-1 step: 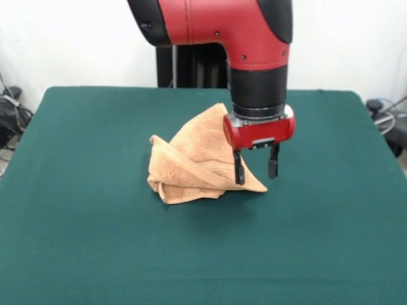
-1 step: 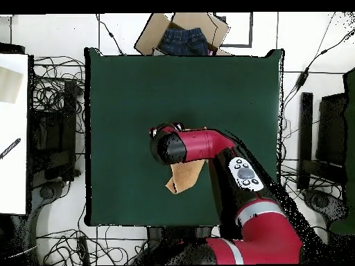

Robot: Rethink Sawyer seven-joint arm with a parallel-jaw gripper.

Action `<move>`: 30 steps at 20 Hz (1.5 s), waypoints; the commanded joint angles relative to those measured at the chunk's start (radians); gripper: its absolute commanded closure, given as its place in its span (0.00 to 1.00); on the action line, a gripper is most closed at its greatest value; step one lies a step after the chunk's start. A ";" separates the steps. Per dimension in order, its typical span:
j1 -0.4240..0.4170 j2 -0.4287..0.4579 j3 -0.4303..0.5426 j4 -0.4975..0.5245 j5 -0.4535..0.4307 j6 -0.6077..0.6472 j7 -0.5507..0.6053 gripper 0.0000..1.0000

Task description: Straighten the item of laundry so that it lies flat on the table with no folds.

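- While the arm hangs over the middle of the green surface [image 1: 82, 241] in the front view, the towel [image 1: 191, 166] sits there in a crumpled heap, nowhere near flat. One corner rides up toward the wrist, a thick rolled fold runs along its near-left side, and a pointed flap lies out toward the near right.
- From the same view, the gripper [image 1: 255, 168] has its two dark jaws spread apart with nothing between them. One jaw stands in front of the towel's right-hand flap and the other hangs just off its edge over bare cloth. I can't say whether the tips touch the fabric or the surface.
- Looking straight down, the arm covers most of the towel [image 2: 182, 177]. Only a tan wedge shows below the arm's head, near the centre of the surface [image 2: 125, 90] and a little toward the robot's side. The jaws are hidden in this view.
- My reading is that the job is hardly started: the towel is bunched and layered, a woven band can be made out, and every fold has yet to be opened.
- What's left, I'd judge, is to take hold of a free corner, draw it outward, and then spread the other layers until a single sheet lies flat.
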 commanded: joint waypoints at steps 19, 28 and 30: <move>-0.026 -0.073 0.099 0.061 0.010 0.193 -0.011 0.00; -0.065 -0.158 0.112 0.161 0.013 0.175 0.020 0.00; -0.075 -0.152 0.117 0.174 0.004 0.156 0.017 0.00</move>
